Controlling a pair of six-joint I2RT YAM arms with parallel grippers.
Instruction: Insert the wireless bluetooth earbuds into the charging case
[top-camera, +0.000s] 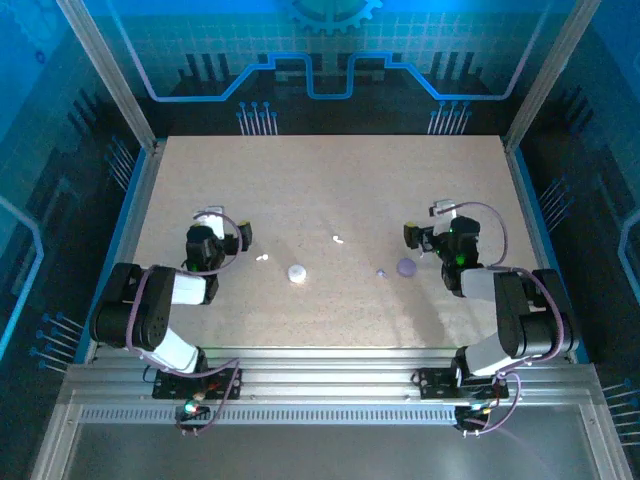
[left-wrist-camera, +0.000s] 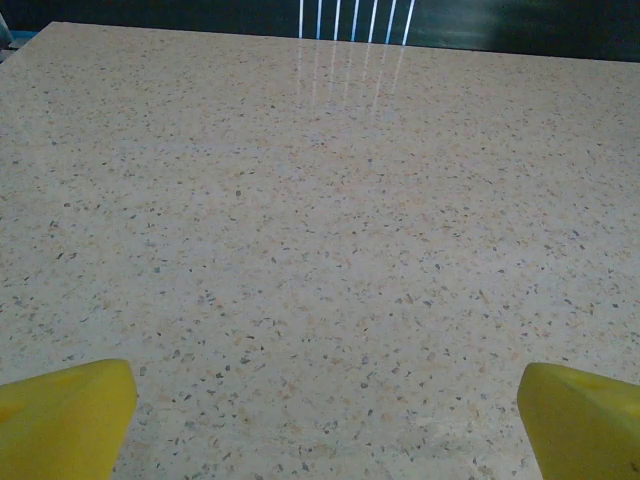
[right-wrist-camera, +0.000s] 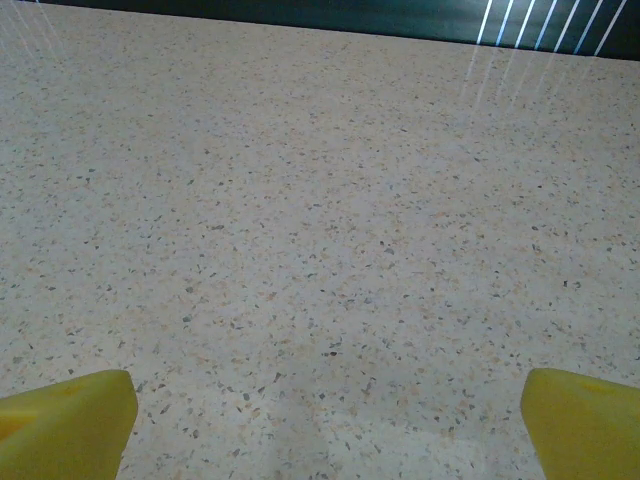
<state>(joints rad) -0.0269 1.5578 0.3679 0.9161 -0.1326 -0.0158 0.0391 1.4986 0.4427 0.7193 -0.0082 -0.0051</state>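
1. Table (top-camera: 330, 180): beige speckled top. It carries every item listed below.

2. Left arm (top-camera: 150, 310): black and white, rising from its base at 7 o'clock of the table.

3. Right arm (top-camera: 515, 315): the same build, rising from its base at 5 o'clock.

4. Left pincer (top-camera: 225, 226): at 9 o'clock of the table centre, low over the top. Its yellow fingertips (left-wrist-camera: 70, 415) stand wide apart at the lower corners of the left wrist view. Bare table lies between them; nothing is gripped.

5. Right pincer (top-camera: 430, 223): at 3 o'clock of the table centre. Its yellow fingertips (right-wrist-camera: 75, 420) are likewise spread wide over bare table, with nothing held.

6. Purple round puck (top-camera: 406, 266): flat on the table at 7 o'clock of the right pincer, near it but apart.

7. White round puck (top-camera: 297, 272): flat on the table at 7 o'clock of the centre, between the two arms, touched by neither pincer.

8. Small purple piece (top-camera: 381, 272): just beside the purple round puck, at its 9 o'clock. It is too small to identify.

9. Wireless bluetooth earbuds, two tiny white pieces, both loose on the table:
 a. First earbud (top-camera: 338, 239): near the table centre, at 1 o'clock of the white round puck.
 b. Second earbud (top-camera: 262, 258): at 10 o'clock of the white round puck, between it and the left pincer.
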